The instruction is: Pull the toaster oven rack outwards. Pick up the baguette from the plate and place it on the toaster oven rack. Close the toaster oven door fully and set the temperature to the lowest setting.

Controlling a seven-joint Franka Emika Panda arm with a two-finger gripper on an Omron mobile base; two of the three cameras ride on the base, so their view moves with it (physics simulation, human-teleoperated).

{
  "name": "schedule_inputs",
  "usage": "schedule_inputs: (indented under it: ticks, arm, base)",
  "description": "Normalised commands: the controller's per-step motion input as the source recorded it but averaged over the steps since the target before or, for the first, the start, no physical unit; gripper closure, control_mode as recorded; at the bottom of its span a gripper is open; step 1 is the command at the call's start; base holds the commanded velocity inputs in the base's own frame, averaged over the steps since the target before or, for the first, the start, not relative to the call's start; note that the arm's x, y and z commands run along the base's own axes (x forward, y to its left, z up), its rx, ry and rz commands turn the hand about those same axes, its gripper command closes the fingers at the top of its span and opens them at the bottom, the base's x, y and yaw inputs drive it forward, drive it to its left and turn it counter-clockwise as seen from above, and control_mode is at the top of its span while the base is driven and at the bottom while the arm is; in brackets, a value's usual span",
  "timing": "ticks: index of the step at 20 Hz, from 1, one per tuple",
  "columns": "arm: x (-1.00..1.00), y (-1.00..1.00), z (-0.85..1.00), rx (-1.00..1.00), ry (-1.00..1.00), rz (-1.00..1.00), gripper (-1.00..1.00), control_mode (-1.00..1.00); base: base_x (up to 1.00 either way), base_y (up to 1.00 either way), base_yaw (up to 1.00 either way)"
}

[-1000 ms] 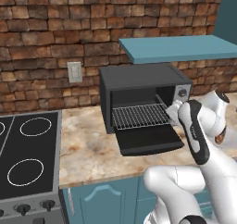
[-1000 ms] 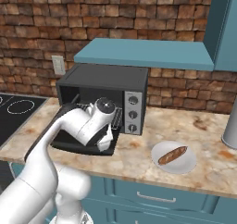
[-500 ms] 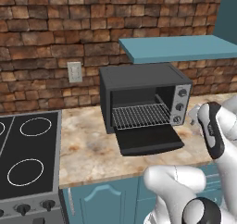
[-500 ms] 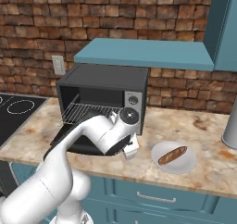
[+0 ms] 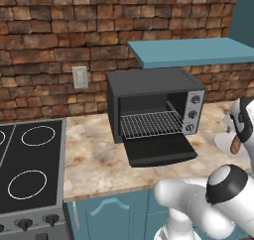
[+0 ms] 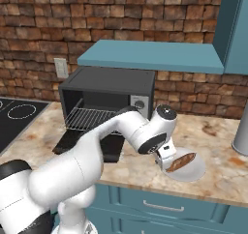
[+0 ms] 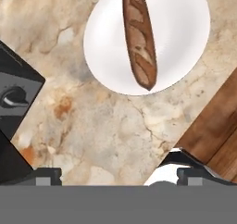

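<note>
Swinging away from the toaster oven [image 6: 109, 95], my arm has carried the gripper [image 7: 119, 174] over to the plate [image 7: 187, 38] since a second ago. From the hand camera, the baguette [image 7: 139, 35] lies on the plate at the top centre of the frame, apart from my fingertips [image 7: 46, 176], which sit at the bottom corners, spread wide with nothing between them. In the left base view the rack [image 5: 151, 123] sits pulled out above the open door [image 5: 158, 149], mid-frame.

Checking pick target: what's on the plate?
The baguette lies alone on the plate, uncovered in the hand view. In the right base view the arm hides the plate's left edge.
</note>
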Motion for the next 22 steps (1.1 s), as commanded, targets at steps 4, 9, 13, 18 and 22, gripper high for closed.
schedule_inputs:
  ticks: [4, 9, 13, 18, 22]
  arm:
    - [0.04, -0.53, -0.11, -0.02, 0.09, 0.02, -1.0, -1.0]
    - [0.18, -0.35, -0.41, -0.07, 0.0, 0.03, -1.0, -1.0]
    - [0.25, -0.18, -0.56, -0.11, 0.0, 0.02, -1.0, -1.0]
    - [0.5, -0.14, -0.37, -0.07, 0.0, 0.01, -1.0, -1.0]
    - [0.33, -0.19, -0.37, -0.06, 0.01, 0.0, -1.0, -1.0]
  base:
    - [0.0, 0.0, 0.0]
    - [0.0, 0.0, 0.0]
    - [0.0, 0.0, 0.0]
    - [0.0, 0.0, 0.0]
    - [0.0, 0.0, 0.0]
